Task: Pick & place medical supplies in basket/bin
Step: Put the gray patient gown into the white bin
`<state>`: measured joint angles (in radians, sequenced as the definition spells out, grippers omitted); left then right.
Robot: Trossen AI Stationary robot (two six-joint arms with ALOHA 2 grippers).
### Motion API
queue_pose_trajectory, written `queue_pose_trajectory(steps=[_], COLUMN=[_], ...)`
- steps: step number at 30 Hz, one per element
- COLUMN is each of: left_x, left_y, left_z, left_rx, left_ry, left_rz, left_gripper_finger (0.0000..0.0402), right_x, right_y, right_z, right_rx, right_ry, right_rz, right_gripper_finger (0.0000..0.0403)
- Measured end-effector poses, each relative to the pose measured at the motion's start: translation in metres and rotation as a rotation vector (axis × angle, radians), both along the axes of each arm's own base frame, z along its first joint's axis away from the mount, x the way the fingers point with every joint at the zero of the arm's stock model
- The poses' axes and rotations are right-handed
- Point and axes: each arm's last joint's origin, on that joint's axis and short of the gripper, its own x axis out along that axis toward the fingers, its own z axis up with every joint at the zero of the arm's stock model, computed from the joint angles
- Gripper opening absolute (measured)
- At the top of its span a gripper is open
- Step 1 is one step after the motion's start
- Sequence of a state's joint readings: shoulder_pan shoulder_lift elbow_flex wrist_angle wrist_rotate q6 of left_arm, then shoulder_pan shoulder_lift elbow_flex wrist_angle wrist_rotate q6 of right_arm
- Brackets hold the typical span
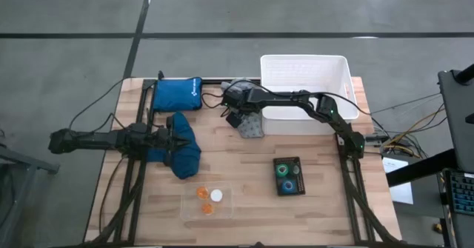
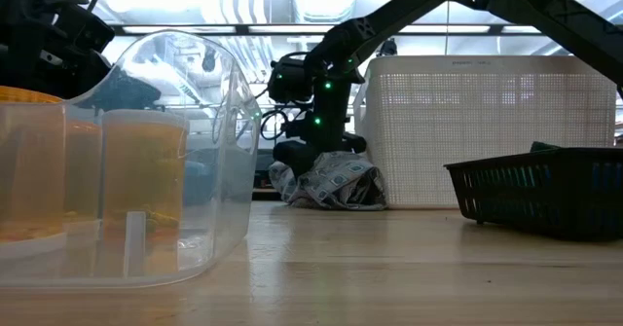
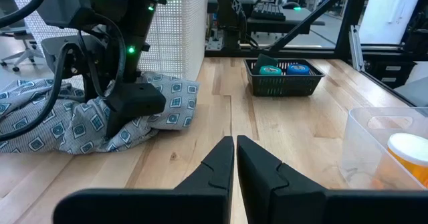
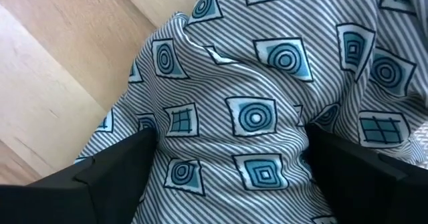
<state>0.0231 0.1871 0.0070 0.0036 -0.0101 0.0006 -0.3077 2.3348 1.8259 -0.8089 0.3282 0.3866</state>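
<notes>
Item: my right gripper, reached across the table from my right side, arm bent at the elbow and angled low. My fingers stand spread wide, one on each side of the pale grey patterned cloth, pressed into its folds but not clamped on it. The cloth lies bunched on the wooden table, directly under my fingertips and just beside the near wall of the white tub.

Item: print on the cloth: thin grey stripes with teal squares holding rings or grids. No readable wording.

Item: bright blue zip pouch, off to the side of my right gripper, touching nothing of mine; its white logo is too small to read.

Item: my left gripper, stretched level along the table, fingers pressed together with nothing between them, over the dark blue cloth.

Item: black basket with a green and a blue tape roll.

Item: clear container holding orange pill bottles with white caps.
</notes>
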Motion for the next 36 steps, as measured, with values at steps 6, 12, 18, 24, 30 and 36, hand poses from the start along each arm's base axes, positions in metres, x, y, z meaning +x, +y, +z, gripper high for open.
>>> queue_pose_trajectory(steps=[6, 12, 18, 24, 30, 36], left_x=[0.0, 0.0, 0.0, 0.0, 0.0, 0.0], left_y=[0.0, 0.0, 0.0, 0.0, 0.0, 0.0], left_z=[0.0, 0.0, 0.0, 0.0, 0.0, 0.0], left_rx=[0.0, 0.0, -0.001, -0.001, -0.004, -0.004], left_ry=[0.0, 0.0, 0.0, 0.0, 0.0, 0.0], left_rz=[0.0, 0.0, 0.0, 0.0, 0.001, 0.0], left_gripper_finger=[0.0026, 0.0026, 0.0026, 0.0026, 0.0026, 0.0026], right_x=[-0.001, -0.002, -0.003, -0.004, -0.002, 0.005], right_y=[0.0, 0.0, -0.001, -0.001, 0.004, 0.008], right_z=[0.0, 0.0, 0.0, 0.0, 0.0, 0.01], right_rx=[0.007, 0.011, 0.003, 0.004, -0.001, -0.009], right_ry=[0.007, 0.02, 0.032, 0.037, 0.036, 0.027], right_rz=[-0.001, -0.003, -0.006, -0.006, 0.006, 0.036], right_gripper_finger=[0.0328, 0.027, 0.0218, 0.0179, 0.013, 0.0092])
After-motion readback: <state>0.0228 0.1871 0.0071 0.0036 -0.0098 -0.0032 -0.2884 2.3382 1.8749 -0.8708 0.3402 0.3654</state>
